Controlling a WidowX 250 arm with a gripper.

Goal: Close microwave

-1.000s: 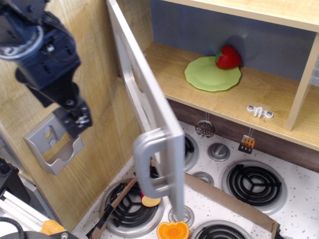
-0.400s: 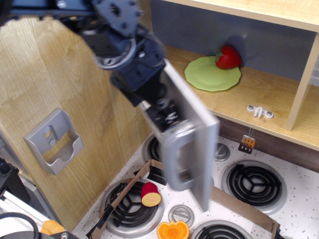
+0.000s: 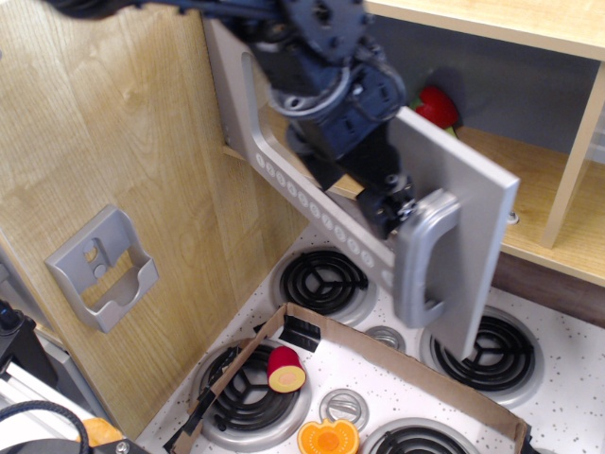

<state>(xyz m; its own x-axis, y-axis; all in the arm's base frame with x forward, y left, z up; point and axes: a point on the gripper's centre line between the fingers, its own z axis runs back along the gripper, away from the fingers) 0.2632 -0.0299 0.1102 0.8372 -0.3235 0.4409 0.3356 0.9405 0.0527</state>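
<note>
end effector (image 3: 395, 210) against microwave (image 3: 454, 246) door

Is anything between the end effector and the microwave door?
Nothing shows between them in observation.image: the end effector sits right against the front of the microwave door, beside the curved grey handle.

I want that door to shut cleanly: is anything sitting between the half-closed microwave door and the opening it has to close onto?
Nothing visible blocks it. The silver-grey microwave door swings free; the red strawberry sits deep inside the cavity. The black gripper presses the door's face.
</note>
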